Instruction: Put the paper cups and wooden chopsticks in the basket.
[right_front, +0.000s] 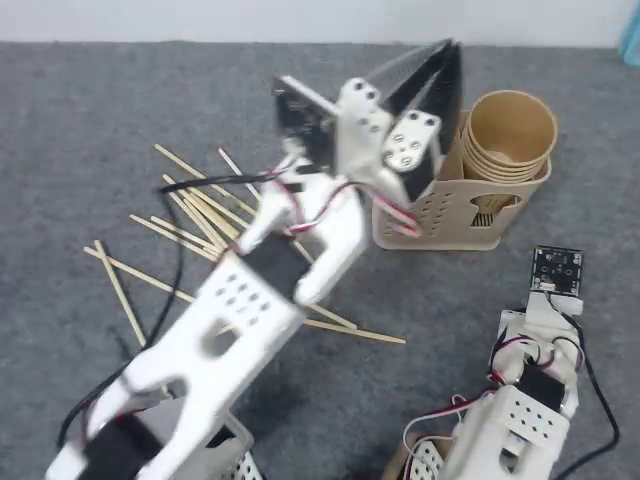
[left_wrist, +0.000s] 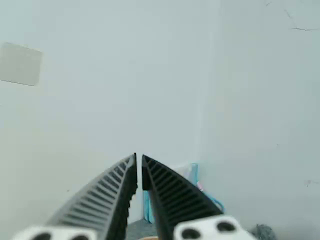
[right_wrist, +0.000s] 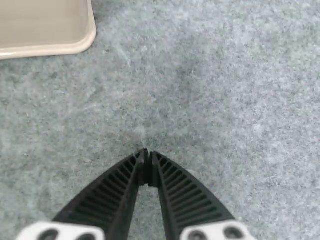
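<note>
Paper cups (right_front: 512, 135) sit stacked inside the basket (right_front: 440, 220), at its right end. Wooden chopsticks (right_front: 200, 215) lie scattered on grey carpet (right_front: 90, 110) left of basket, most well apart from it. L gripper (left_wrist: 139, 158) raised above basket's left end, jaws closed w/ nothing btwn. R gripper (right_wrist: 148, 153) low over carpet in front of basket, clenched, empty
</note>
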